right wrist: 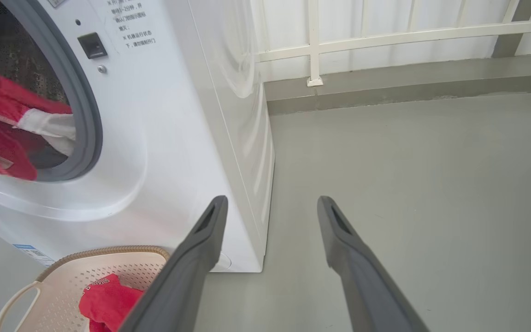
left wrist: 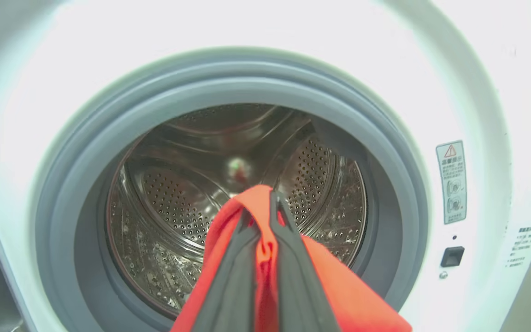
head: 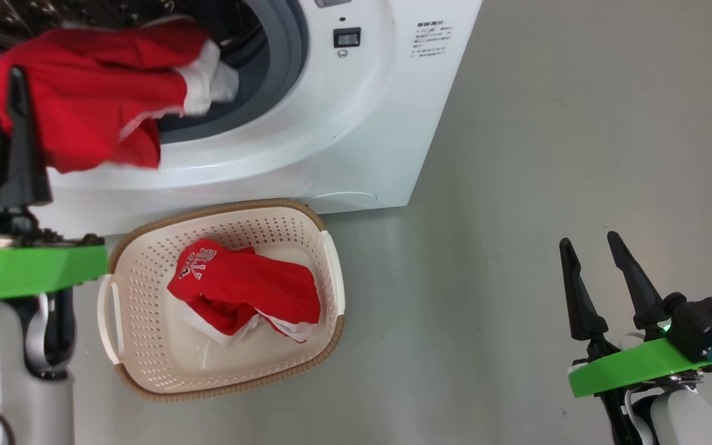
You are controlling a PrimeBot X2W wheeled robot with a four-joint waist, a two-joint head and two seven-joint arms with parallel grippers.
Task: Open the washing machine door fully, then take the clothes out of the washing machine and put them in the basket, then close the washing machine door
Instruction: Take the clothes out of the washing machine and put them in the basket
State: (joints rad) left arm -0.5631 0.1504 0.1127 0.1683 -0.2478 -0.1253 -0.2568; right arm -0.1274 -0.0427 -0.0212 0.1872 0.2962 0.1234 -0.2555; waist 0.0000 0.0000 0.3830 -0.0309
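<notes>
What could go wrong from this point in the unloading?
1. The left gripper pinches only a fold of the red garment; it might slip out and land on the floor.
2. The garment's white-trimmed end sits at the grey gasket and could snag.
3. The basket already holds another red piece, so this one may drape over its rim.

Floor (head: 554, 136) under me: smooth matt grey, one unbroken surface with a few dark specks and faint scuffs. Light is soft and even, and the shadows on the floor are pale with blurred edges. In my right wrist view the floor ends at a low grey kerb (right wrist: 408, 87), slightly stained along its foot. A white railing (right wrist: 431, 32) stands on the kerb, one post (right wrist: 314, 46) set on a small foot plate. White ribbed panels (right wrist: 284, 27) behind the bars. Grey column (right wrist: 507, 27) at the far end.
</notes>
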